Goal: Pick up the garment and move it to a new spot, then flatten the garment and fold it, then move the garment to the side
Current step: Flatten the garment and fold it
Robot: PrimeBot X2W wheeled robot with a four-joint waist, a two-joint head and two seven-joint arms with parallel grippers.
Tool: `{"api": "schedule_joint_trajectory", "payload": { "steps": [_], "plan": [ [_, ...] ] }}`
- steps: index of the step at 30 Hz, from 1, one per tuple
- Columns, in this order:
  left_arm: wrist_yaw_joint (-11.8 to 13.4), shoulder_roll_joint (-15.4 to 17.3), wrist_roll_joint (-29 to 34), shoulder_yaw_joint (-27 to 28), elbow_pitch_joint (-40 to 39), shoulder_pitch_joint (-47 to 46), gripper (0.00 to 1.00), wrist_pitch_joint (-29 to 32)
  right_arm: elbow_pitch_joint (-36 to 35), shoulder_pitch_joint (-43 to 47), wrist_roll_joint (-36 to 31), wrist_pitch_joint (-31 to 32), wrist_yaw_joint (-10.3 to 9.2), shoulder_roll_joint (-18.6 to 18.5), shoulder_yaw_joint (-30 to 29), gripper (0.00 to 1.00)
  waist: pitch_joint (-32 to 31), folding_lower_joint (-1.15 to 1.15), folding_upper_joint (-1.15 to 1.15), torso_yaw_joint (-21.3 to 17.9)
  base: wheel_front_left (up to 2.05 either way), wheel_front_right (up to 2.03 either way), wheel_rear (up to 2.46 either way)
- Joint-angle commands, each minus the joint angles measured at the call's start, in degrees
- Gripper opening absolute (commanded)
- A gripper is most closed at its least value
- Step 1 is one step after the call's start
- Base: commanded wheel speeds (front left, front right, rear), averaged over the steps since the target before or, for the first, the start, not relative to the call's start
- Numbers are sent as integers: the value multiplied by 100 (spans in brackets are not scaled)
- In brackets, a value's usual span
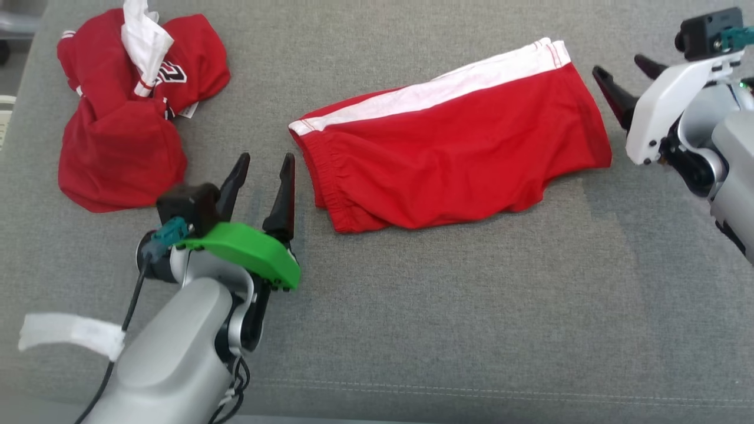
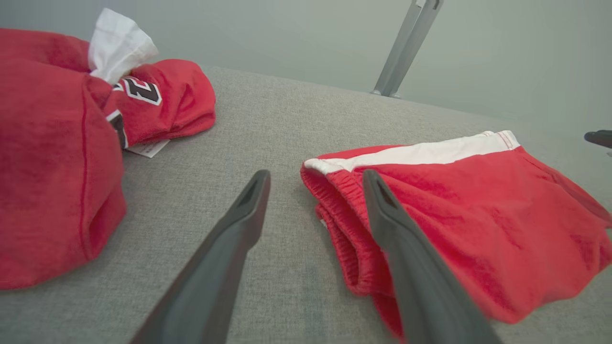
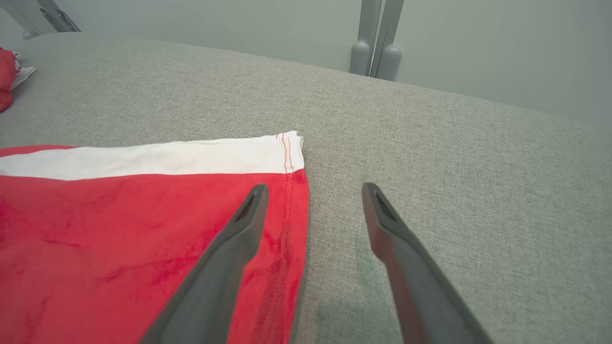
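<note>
The red knit shorts (image 1: 453,159) with a white stripe (image 1: 436,91) along the far side are laid, apparently folded leg over leg, on the grey cloth-covered tabletop (image 1: 471,306). They lie about midway between its near and far edges and a little toward the right edge.

Nearest, toward the near left corner, the left tool (image 1: 265,162) is seen with its two dark fingers spread wide and nothing between them. It is placed just beside the gathered elastic waistband (image 1: 321,171), which forms the left end of the shorts. Farther in, at the right edge, the right tool (image 1: 618,66) is likewise spread wide and empty, just beside the stitched leg hem (image 1: 589,112). In its own wrist view one finger is seen over the hem and the other over bare cloth. Farthest, at the far left corner, a crumpled red jersey (image 1: 123,135) with a white cloth (image 1: 144,41) tucked into it is lying well apart from the shorts.

The shorts are judged light, soft and limp: no shape will be kept when they are lifted, and the layers may slide apart or sag if only one is caught. Hold is best taken at both ends together, at the thick waistband on the left and the hem on the right. All layers should be pinched, so that the fold is kept when the garment is moved aside. The wrinkles along the near edge may need smoothing.
</note>
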Motion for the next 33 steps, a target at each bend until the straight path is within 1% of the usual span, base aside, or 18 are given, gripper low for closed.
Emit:
{"api": "schedule_joint_trajectory", "payload": {
  "steps": [1,2,7,12,16,22,23,25,26,28,33],
  "plan": [
    [129,101,129,21,-236,226,100,-33,109,126,95,46,-2,-24,41,100,-131,0,0,101,0,0,0],
    [129,101,129,21,-236,226,100,-33,109,126,95,46,-2,-24,41,100,-131,0,0,101,0,0,0],
    [422,257,338,76,-848,651,100,-68,424,282,268,172,-2,21,110,100,-170,0,0,341,0,0,0],
    [634,354,461,178,-1358,1032,100,-73,786,380,379,240,-2,71,138,100,-122,0,0,578,0,0,0],
    [719,377,494,279,-1669,1265,100,-77,1039,464,523,308,-2,150,110,100,-82,0,0,721,0,0,0],
    [754,417,510,400,-1898,1464,100,-75,1265,607,679,454,-2,298,122,100,-85,0,0,780,0,0,0],
    [755,426,509,420,-1911,1489,100,-75,1295,630,697,450,-2,331,127,92,-89,0,0,779,0,0,0],
    [760,444,514,448,-1930,1523,100,-75,1355,660,713,421,-2,389,142,47,-99,0,0,768,0,0,0],
    [758,449,521,458,-1942,1528,100,-75,1381,682,730,406,-1,427,144,36,-105,0,0,761,0,0,0],
    [756,460,533,470,-1970,1536,100,-76,1401,722,808,345,-1,514,101,0,-118,0,0,739,0,0,0],
    [759,493,532,466,-1977,1628,100,-76,1476,741,941,102,-2,618,5,0,-187,0,0,641,0,0,0]
  ]
}}
